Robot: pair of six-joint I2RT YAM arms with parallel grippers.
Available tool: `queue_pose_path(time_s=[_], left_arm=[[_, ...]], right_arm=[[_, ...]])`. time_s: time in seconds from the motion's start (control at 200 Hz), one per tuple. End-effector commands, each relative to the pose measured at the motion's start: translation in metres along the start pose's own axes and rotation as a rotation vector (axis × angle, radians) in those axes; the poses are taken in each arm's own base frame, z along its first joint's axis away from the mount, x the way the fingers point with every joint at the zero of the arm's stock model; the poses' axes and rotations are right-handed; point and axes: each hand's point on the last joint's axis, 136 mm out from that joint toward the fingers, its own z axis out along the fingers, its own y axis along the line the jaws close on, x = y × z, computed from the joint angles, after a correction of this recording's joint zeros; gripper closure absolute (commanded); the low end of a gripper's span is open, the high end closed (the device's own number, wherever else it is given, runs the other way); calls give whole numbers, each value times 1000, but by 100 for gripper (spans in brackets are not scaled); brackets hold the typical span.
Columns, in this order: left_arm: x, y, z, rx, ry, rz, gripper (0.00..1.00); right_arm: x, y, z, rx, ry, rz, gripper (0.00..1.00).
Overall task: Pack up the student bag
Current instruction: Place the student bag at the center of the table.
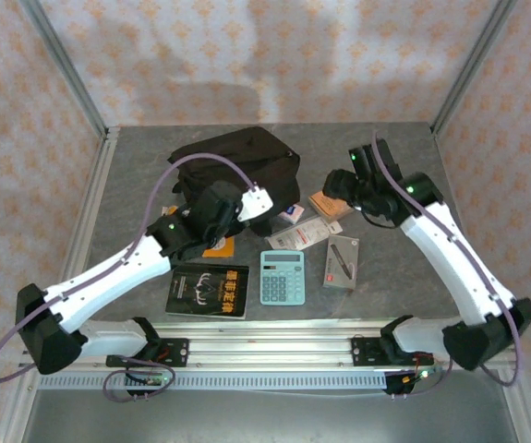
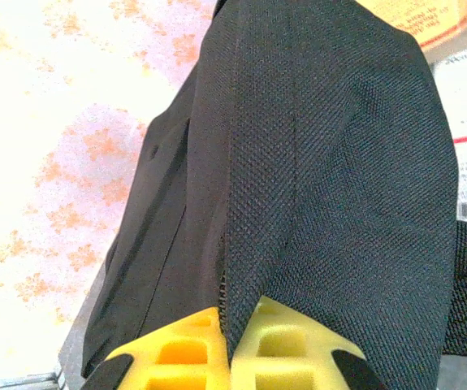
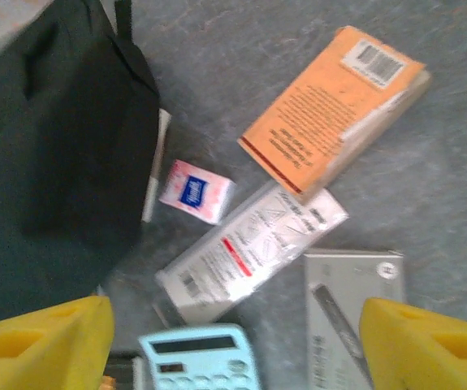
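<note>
Two hands are seen over a grey surface [image 1: 126, 194]. The left hand [image 2: 229, 361] is closed on the student bag [image 1: 237, 161]. In the left wrist view a fold of the black woven fabric is pinched between the two yellow fingers [image 2: 172, 357], which are brought almost together around it. From above, the bag is found at the far middle of the surface, slumped and dark, and its near edge is reached by the left arm [image 1: 126, 268].

The right hand [image 3: 233, 333] is held wide. Its yellow fingers are set far apart at the bottom corners of the right wrist view, and nothing is gripped between them.

Several loose items are laid out on the surface below it. An orange book [image 3: 339, 106] is placed at a tilt with its barcode showing, well apart from the bag. A small pink-and-white tissue pack [image 3: 194, 191] is set just beside the bag's edge. A white printed packet [image 3: 249, 252] is laid diagonally between the tissue pack and a grey box [image 3: 351, 313], with its far end at the orange book's corner. A light blue calculator [image 3: 196, 357] is seen at the bottom of that view, near the grey box.

In the top view a black-covered book [image 1: 208, 291] with orange lettering is laid left of the calculator, close to the near edge. A second orange item [image 1: 219, 245] is partly covered by the left arm.
</note>
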Motion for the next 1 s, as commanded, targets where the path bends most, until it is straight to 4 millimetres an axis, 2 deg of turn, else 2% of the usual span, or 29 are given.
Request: queue_pose_path(time_s=[0.0,0.135,0.21,0.235,0.41,0.535,0.605,0.666,0.741,0.796,0.896,0.991], left_arm=[[-12,-2,-12,15,-99,11,100],[-3,-12,-15,35,-122,40,100],[1,-12,-16,36,-135,32,100],[3,-11,-15,35,-137,23,100],[11,-9,-13,67,-158,-8,100],[15,-4,-10,74,-171,-32,100],[16,-6,-8,93,-175,-24,100],[17,-8,-6,106,-178,-12,100],[18,-7,-4,109,-175,-5,100],[19,-1,-2,89,-172,-7,100],[18,15,-2,37,-176,-16,100],[13,30,-8,-6,-204,-2,100]], right_arm=[[-24,30,11,-153,27,195,13],[-43,53,49,-225,67,312,7],[-46,67,83,-256,124,355,5],[-45,70,98,-259,155,367,5],[-42,100,169,-315,297,368,4],[-39,102,202,-275,354,341,6],[-40,104,216,-278,364,344,16],[-43,109,225,-299,373,344,43],[-53,122,226,-345,364,324,82],[-66,134,216,-394,337,296,100],[-97,155,180,-463,250,232,100],[-127,160,134,-456,136,196,100]])
